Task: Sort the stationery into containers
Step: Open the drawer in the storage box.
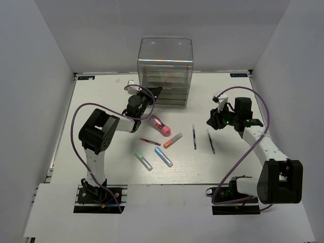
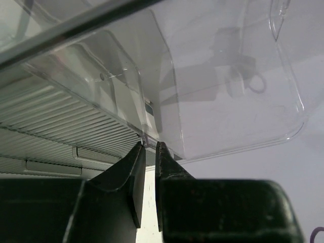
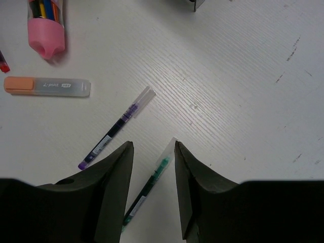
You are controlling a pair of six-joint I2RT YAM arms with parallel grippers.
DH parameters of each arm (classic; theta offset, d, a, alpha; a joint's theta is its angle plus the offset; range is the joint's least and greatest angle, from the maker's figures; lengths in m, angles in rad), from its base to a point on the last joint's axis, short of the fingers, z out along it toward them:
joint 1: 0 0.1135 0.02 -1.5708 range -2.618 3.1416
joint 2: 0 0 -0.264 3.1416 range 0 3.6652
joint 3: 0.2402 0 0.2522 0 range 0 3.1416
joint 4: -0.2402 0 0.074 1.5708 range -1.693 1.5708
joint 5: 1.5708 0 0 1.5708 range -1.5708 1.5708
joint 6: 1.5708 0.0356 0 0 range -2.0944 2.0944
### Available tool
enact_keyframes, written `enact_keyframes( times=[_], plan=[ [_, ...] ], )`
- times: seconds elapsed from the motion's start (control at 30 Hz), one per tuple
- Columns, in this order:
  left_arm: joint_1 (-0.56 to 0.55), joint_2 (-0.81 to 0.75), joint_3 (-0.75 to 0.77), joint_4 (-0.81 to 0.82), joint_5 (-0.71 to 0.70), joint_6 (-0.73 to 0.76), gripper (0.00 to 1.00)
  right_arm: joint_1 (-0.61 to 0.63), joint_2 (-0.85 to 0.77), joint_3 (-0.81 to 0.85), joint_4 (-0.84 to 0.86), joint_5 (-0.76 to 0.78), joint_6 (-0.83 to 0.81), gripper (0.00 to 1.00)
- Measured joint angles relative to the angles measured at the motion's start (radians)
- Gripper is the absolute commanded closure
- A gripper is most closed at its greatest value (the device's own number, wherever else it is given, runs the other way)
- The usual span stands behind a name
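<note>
The left gripper [image 1: 156, 91] meets the clear cabinet [image 1: 165, 66] partway up, upper centre, the pink-capped pen tube [image 1: 161, 126] and smaller pens [image 1: 194, 136] lie mid-frame, and the right gripper [image 1: 213, 121] hovers centre right.

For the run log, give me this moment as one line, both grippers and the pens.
left gripper: tips at cabinet edge, grip unclear | right gripper: open over dark pen | pink-capped pen tube: lying on table

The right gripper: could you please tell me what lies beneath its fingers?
A thin green-inked pen lies on the table, untouched, below the gap between the open fingers of the right gripper. Its near end is hidden behind the gripper's body. A purple-inked pen lies apart beside it.
</note>
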Motion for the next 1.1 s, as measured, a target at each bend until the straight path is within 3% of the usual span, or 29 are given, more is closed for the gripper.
enact_keyframes(
  times=[0.5,0.73,0.97,1.1],
  plan=[
    [-0.017,-0.084,-0.099,0.076,0.007,-0.005,1.00,0.014,-0.007,-0.013,0.001,-0.119,-0.032,0.57],
    [-0.024,-0.103,-0.107,0.076,0.005,-0.005,1.00,0.084,-0.002,-0.013,0.025,-0.200,-0.058,0.57],
    [-0.025,-0.123,-0.109,0.072,0.005,0.003,1.00,0.197,0.094,-0.004,0.070,-0.190,-0.066,0.44],
    [-0.026,-0.139,-0.109,0.067,0.005,0.006,1.00,0.266,0.148,0.022,0.080,-0.150,-0.067,0.41]
  ],
)
